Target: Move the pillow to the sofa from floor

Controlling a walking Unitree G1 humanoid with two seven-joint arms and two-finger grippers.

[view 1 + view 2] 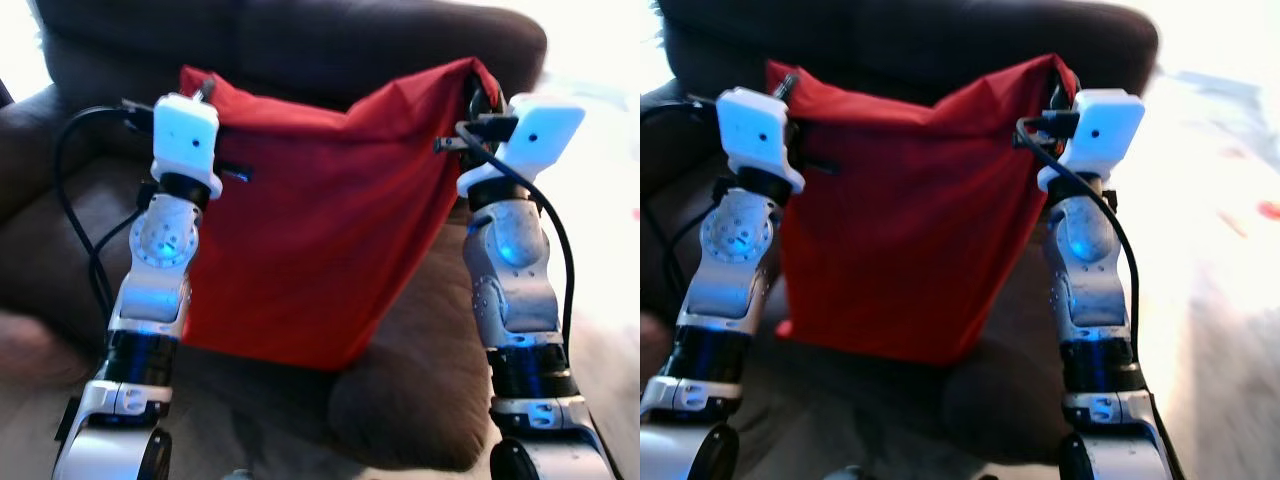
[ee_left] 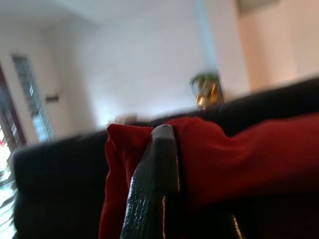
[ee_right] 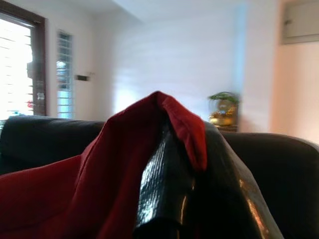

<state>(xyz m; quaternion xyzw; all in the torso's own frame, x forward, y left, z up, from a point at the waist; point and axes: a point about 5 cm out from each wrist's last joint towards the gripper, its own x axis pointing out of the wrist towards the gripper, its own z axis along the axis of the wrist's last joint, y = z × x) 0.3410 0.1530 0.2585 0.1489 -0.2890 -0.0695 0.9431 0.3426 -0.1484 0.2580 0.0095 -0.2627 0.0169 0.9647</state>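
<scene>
The red pillow hangs in the air above the seat of the dark brown sofa, held up by its two top corners. It sags in the middle between them, and its lower edge hangs just in front of the seat cushion, near the sofa's front edge.

The left claw is clenched on the pillow's top corner at about 10 o'clock from the pillow's middle. In the left wrist view one black finger lies against the bunched red cloth.

The right claw is clenched on the other top corner at about 2 o'clock. In the right wrist view the red cloth folds over the tip of a black finger.

Beyond the sofa back stand a pale wall, a window and a small plant in a gold pot.
</scene>
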